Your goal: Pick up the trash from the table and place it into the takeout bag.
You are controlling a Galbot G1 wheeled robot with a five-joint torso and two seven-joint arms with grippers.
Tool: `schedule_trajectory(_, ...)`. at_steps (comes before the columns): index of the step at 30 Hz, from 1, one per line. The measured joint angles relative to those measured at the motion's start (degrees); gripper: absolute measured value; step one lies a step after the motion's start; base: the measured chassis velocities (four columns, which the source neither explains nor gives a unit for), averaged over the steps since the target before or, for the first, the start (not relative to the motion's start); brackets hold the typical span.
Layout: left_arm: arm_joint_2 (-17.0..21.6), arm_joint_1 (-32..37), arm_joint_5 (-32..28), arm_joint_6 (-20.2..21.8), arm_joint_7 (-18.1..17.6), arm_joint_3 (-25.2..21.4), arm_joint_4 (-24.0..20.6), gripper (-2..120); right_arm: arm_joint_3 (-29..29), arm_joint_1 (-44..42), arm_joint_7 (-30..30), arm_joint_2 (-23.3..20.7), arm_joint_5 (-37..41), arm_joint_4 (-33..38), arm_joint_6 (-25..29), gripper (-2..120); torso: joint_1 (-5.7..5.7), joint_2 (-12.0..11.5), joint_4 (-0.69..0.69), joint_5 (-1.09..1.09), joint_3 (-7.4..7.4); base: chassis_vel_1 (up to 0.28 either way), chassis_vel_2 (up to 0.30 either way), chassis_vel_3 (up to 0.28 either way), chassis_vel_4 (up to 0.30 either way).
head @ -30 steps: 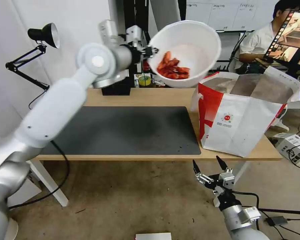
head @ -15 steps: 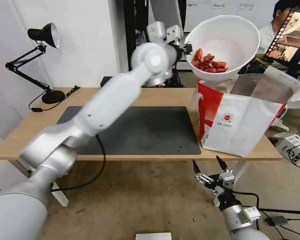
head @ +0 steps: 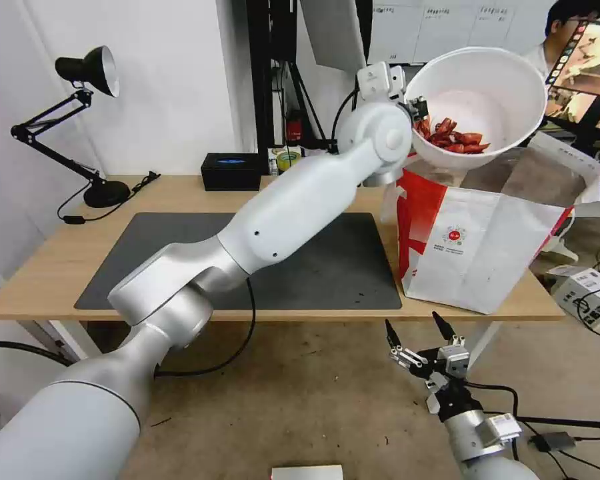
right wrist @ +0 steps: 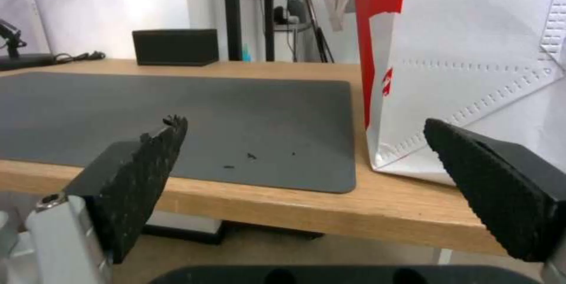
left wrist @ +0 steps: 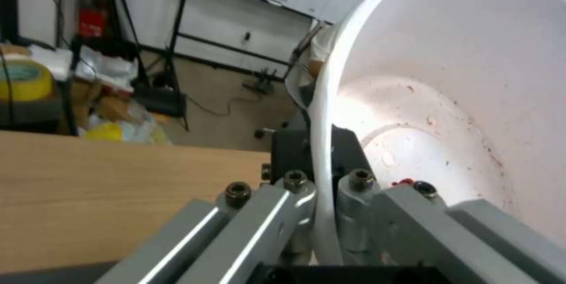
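Observation:
A white bowl holding red scraps hangs tilted above the open top of the takeout bag, a white bag with red panels at the right end of the table. My left gripper is shut on the bowl's rim; in the left wrist view its fingers pinch the thin white edge of the bowl. My right gripper waits open in front of the table's front edge, and in the right wrist view its pads stand wide apart facing the bag.
A dark grey mat covers the middle of the table, with a few crumbs near its right edge. A black tissue box and a black desk lamp stand at the back. Cables and a box lie on the floor at right.
My left arm has carried the bowl rightward from above the table's back middle to over the bag's opening. The right arm has stayed where it was.

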Motion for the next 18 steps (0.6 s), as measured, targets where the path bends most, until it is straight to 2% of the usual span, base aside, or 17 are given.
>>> schedule_trajectory(10,0.23,1.40,5.91,-3.05,0.20,4.91,-0.12,0,0.00,0.00,0.00,0.00,0.00,0.00,0.00,100,0.00,0.00,0.00,-0.01,0.00,0.000,0.000,0.000,0.000)
schedule_trajectory(18,0.24,0.77,9.52,-4.66,0.17,6.56,0.76,0,0.00,0.00,0.00,0.00,0.00,0.00,0.00,100,0.00,0.00,0.00,-0.01,0.00,0.000,0.000,0.000,0.000)
